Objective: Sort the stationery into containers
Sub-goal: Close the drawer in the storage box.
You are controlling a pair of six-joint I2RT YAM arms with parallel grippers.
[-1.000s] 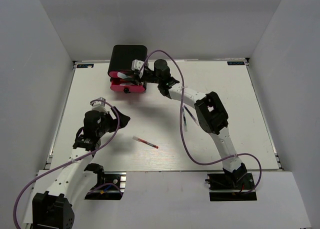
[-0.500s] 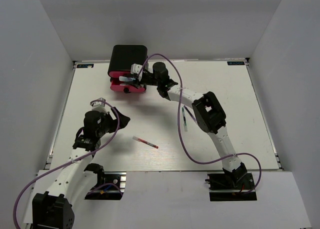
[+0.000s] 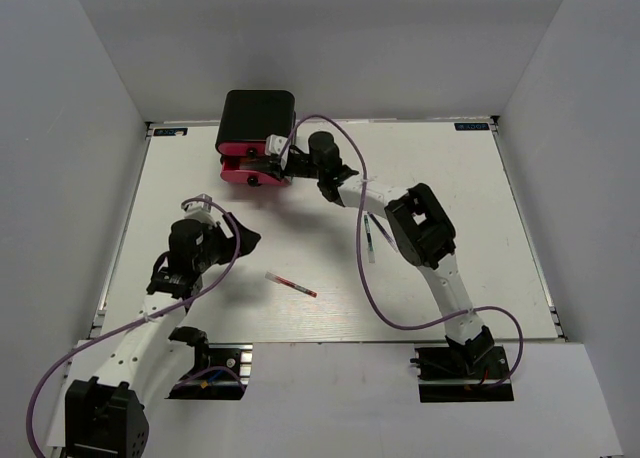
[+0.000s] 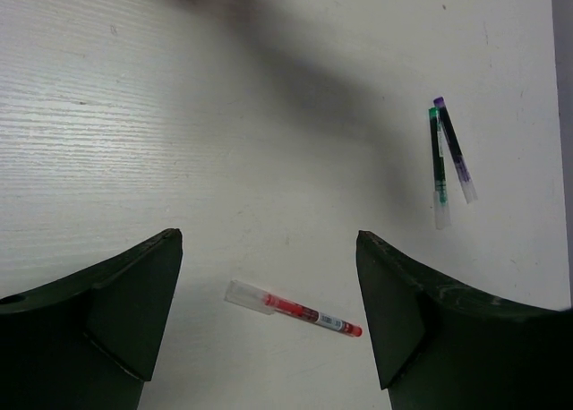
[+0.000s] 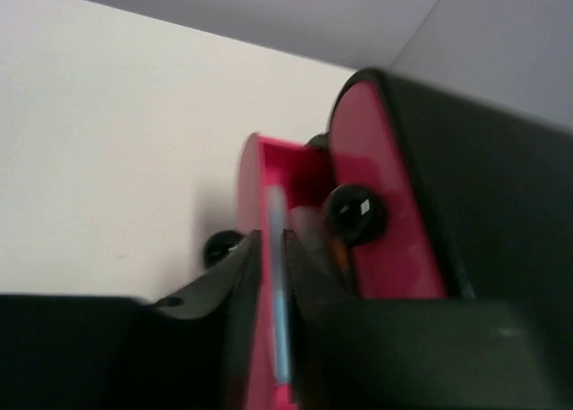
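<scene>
Evidently free of the right gripper [image 5: 271,249], the slim light-blue highlighter [image 5: 279,320] lies lengthwise in the glossy pink drawer [image 5: 255,168] at eleven o'clock on the tabletop [image 3: 450,178]; the left gripper [image 4: 269,237] hangs released.

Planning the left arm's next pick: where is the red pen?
Top view: the red pen lies on the table, near-centre, just right of the open left gripper.

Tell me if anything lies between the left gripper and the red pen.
Nothing visible does. The left gripper hangs open over the table, the red pen lies uncovered, and the two other pens lie well aside.
</scene>
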